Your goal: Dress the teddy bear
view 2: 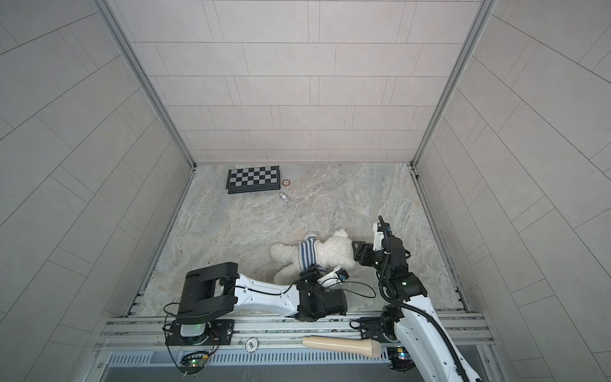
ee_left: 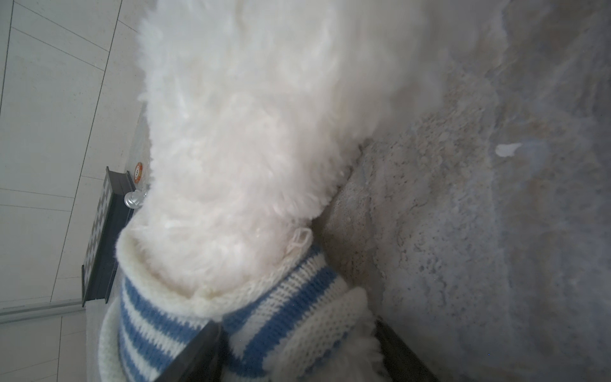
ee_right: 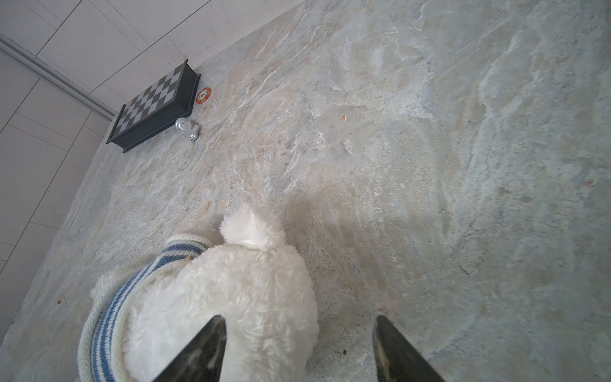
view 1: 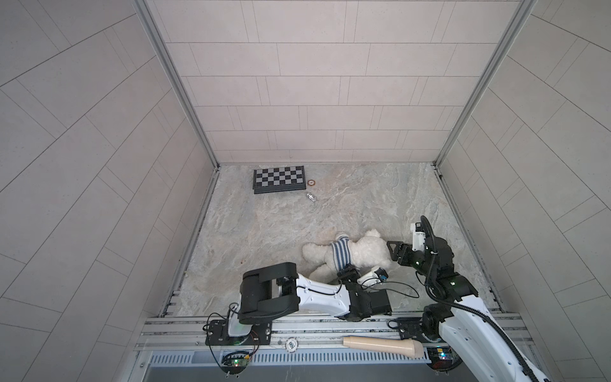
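1. Shows the teddy bear (view 1: 367, 254) (view 2: 334, 253) lying on the marble table (view 1: 264, 231), near the front edge and right of the middle in both top views.
2. Runs its long axis across the table, side to side, with the head toward the right gripper (view 1: 392, 253) (view 2: 356, 251) and the legs (view 1: 312, 253) pointing to the left side. One ear (view 1: 374, 233) points toward the back wall.
3. Wears a blue-and-white striped sweater (view 1: 340, 253) (ee_left: 264, 314) around the trunk, between head and legs.
4. Has the right gripper's fingers (ee_right: 201, 357) spread wide, one over the head's fur and the other over bare table, with nothing gripped.
5. Puts the left gripper (view 1: 347, 274) (view 2: 310, 274) at the sweater's near edge. In the left wrist view, one dark finger (ee_left: 198, 350) lies on the knit and the other sits beside a fluffy limb, with knit between them. Cannot tell whether pinching or only straddling.
6. Hides the face in every view.
7. Cuts the bear off at the frame edges in both wrist views. Covers the near arm behind the left gripper in both top views.
8. Shows, well apart at the back, a chessboard (view 1: 279, 178), with a round chip (view 1: 311, 182) and a small silver piece (view 1: 310, 197) just beside it.
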